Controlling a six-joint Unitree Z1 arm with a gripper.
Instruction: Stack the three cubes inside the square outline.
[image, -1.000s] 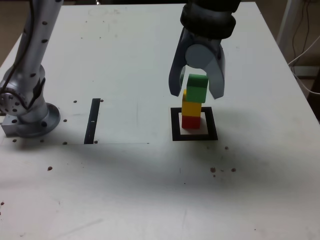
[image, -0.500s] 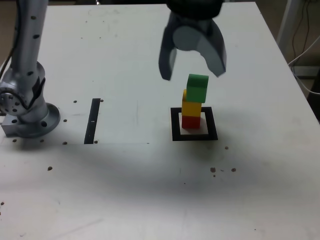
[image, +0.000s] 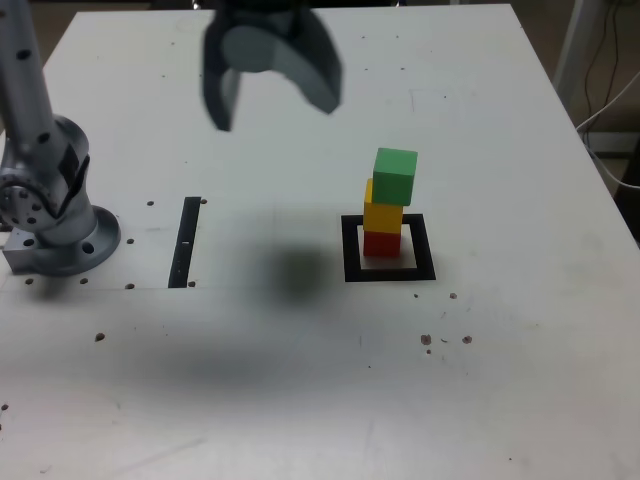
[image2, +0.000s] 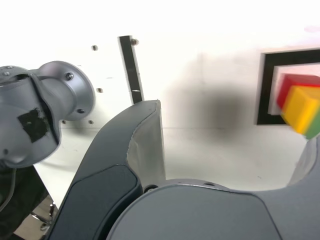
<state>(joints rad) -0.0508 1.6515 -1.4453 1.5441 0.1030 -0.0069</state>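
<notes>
Stack: the three cubes are piled up, red cube (image: 380, 243) at the bottom, yellow cube (image: 382, 214) on it, green cube (image: 395, 176) on top, sat a bit off toward the exterior view's right.
Where: the pile is parked inside the square outline (image: 389, 270), on the white table (image: 480, 380).
Gripper: the gripper (image: 270, 95) is seen high up, jaws spread wide, nothing held, well apart from the pile, toward the exterior view's left.
Other stuff: a black strip (image: 185, 241) is laid flat beside the arm base (image: 55, 225).
</notes>
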